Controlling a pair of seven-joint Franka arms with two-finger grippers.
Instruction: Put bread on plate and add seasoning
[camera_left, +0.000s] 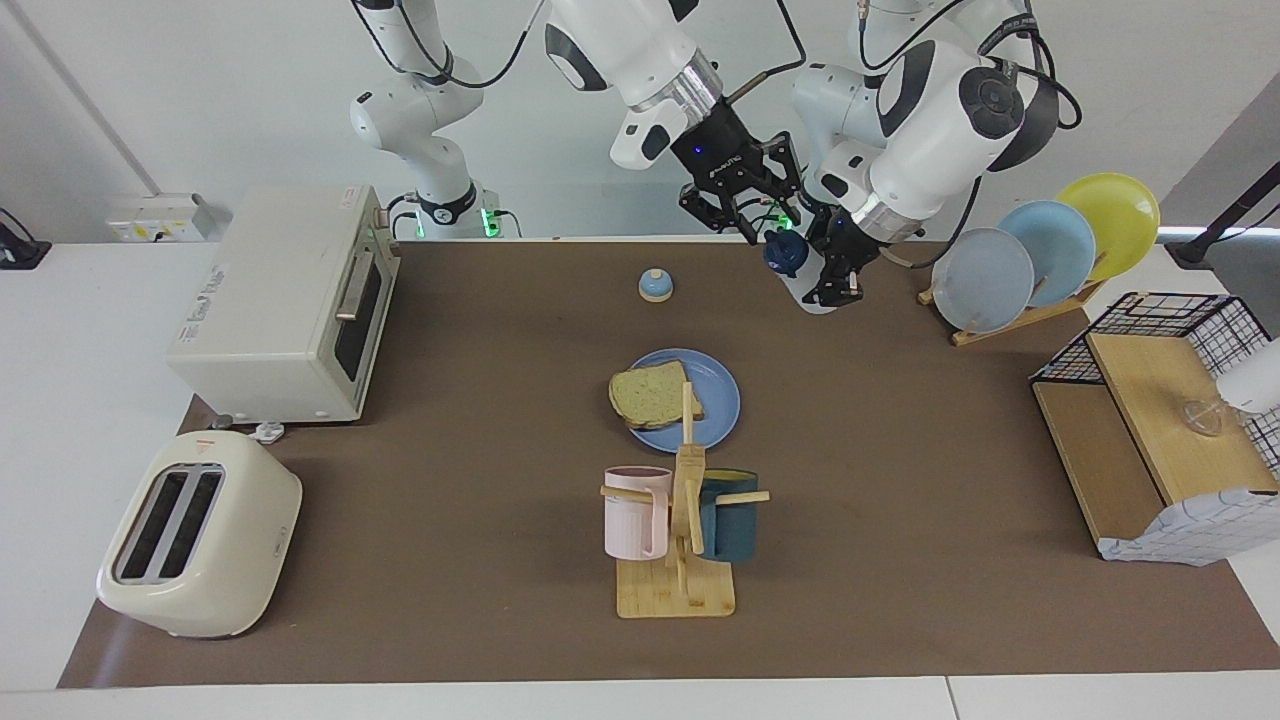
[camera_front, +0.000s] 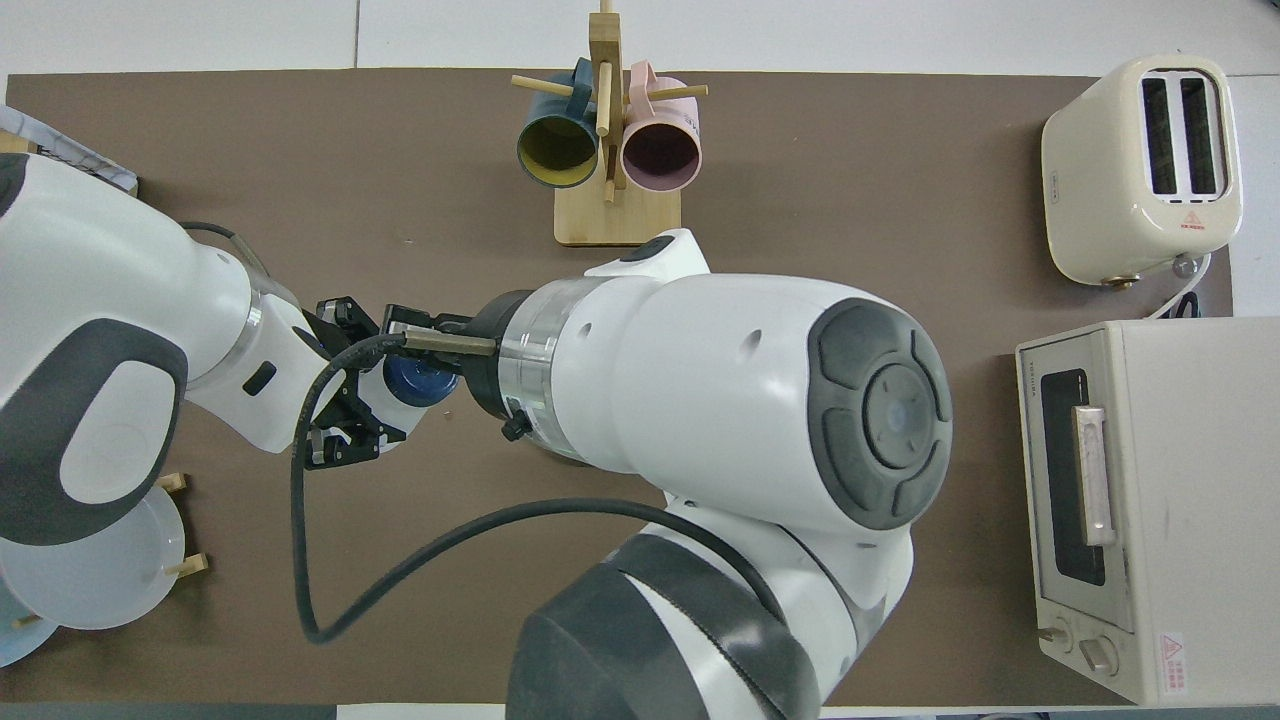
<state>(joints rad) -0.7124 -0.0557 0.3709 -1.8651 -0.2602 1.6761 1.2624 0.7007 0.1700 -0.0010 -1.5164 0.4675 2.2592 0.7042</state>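
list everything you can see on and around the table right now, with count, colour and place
bread: 1, tan, lying on the plate
plate: 1, medium blue, mid table
seasoning bottle: 1, white with navy cap, tilted in the left gripper, off the table
bell: 1, blue dome on tan base, nearer the robots than the plate
mug rack: 1, wooden, farther from the robots than the plate, holding a pink mug and a dark blue mug
upright plates: 3, grey-blue, light blue, yellow, in a rack toward the left arm's end
toaster oven: 1, cream, right arm's end
toaster: 1, cream, right arm's end
wire shelf: 1, black and wood, left arm's end
left gripper: shut on the seasoning bottle
right gripper: raised just above the bottle's cap
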